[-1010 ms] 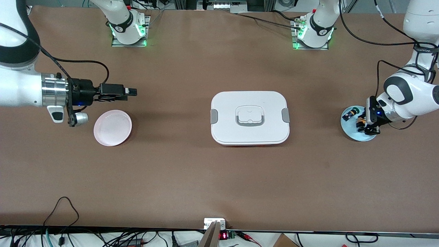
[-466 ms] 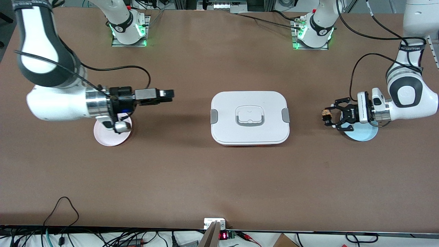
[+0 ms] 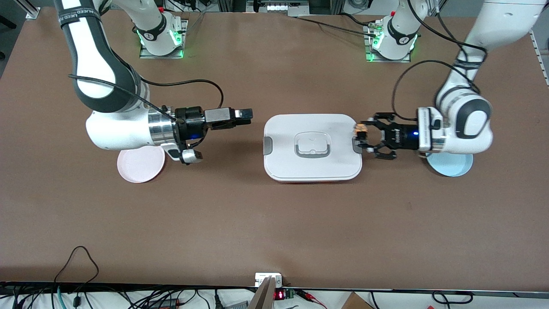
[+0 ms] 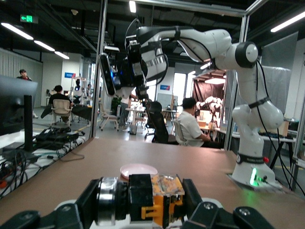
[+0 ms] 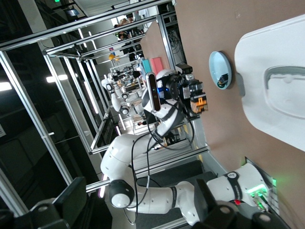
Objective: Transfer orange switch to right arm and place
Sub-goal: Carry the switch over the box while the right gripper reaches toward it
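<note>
The pink plate point(image 3: 140, 165) lay on the worktop point(image 3: 274, 223) under the right arm's forearm, back from its hand, and it was bare; it looked like the likely place for the switch, though that is a guess.

The right hand point(image 3: 245, 114) hung in the air just short of the white box point(image 3: 312, 147), pointing along the worktop toward the other arm. Its fingers stood spread wide. Its level, sideways pose suited a pass made in mid-air, not a pick from the worktop.

The white box, lid on and handle flat, sat between the two hands. It played no clear part in the job; the hands simply met above it.

The left hand point(image 3: 359, 136) hung over the box's edge at the left arm's end, pinching the switch point(image 3: 359, 128) between its fingertips. In the left wrist view the switch point(image 4: 159, 198) lay crosswise in the grip, its orange part showing between the fingers point(image 4: 193, 198). Held at the tips like that, part of it stayed free for the other hand to take.

The blue plate point(image 3: 450, 165) lay under the left wrist, back from the hand; something small showed on it in the right wrist view, too small to name.

The pass had not yet been made; the hands were well apart.
</note>
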